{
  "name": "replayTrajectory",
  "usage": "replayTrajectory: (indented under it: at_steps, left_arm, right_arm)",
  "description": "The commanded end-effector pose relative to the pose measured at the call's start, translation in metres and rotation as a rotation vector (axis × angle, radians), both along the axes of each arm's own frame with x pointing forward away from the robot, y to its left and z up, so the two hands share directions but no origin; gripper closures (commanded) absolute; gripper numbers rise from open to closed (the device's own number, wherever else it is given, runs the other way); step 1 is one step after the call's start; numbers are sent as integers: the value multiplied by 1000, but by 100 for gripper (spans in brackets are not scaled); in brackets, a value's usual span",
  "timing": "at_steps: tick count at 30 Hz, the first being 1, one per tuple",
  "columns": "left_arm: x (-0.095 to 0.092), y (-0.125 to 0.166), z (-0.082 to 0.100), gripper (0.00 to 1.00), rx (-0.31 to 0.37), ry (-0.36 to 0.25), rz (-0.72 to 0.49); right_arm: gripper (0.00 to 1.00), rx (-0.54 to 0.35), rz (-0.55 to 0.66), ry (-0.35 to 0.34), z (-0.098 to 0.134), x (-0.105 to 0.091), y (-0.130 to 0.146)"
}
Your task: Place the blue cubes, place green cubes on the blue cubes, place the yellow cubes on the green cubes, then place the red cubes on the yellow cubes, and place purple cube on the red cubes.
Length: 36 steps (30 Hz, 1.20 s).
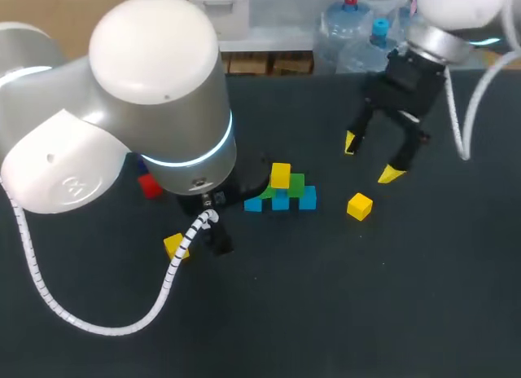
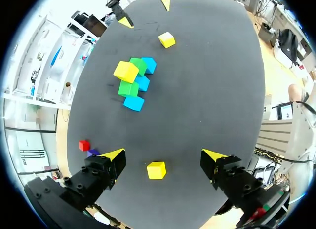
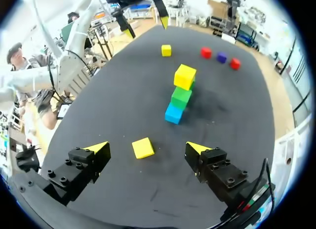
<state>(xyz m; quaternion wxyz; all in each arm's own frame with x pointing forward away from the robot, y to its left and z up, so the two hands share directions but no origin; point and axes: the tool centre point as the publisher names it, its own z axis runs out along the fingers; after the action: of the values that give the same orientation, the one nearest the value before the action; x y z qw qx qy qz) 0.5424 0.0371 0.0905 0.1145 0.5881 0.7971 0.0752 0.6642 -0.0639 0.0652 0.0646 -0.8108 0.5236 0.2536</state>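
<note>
Since one stacked yellow cube [image 3: 184, 76] tops the green cubes [image 3: 181, 96], yellow stacking seems underway — left tool [image 2: 164, 154] and right tool [image 3: 146, 147] gape wide, empty; next — a centred grasp on the loose yellow cube [image 3: 143, 147].

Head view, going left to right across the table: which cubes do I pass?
A small red cube → loose yellow cube at the left → pile of blue, green and yellow cubes → loose yellow cube at the right.

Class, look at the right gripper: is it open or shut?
Open. The right gripper's fingers stand wide apart, and the yellow cube below them lies untouched.
</note>
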Motion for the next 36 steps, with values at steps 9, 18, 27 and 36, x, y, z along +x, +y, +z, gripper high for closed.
replayTrajectory:
  at_steps: [9,18,27,36]
  left_arm:
    - [1,1,0,0,-2,3,-3]
    - [1,1,0,0,-2,3,-3]
    - [26,13,10,0,-118,-76,-87]
    - [58,33,16,0,-188,-10,-163]
  right_arm:
    - [0,54,-134,-116,-38,-35,-20]
    - [0,63,-102,-195,-36,-38,-11]
    - [0,83,-109,-214,-32,-37,-10]
    - [0,85,-123,-238,-23,-40,-16]
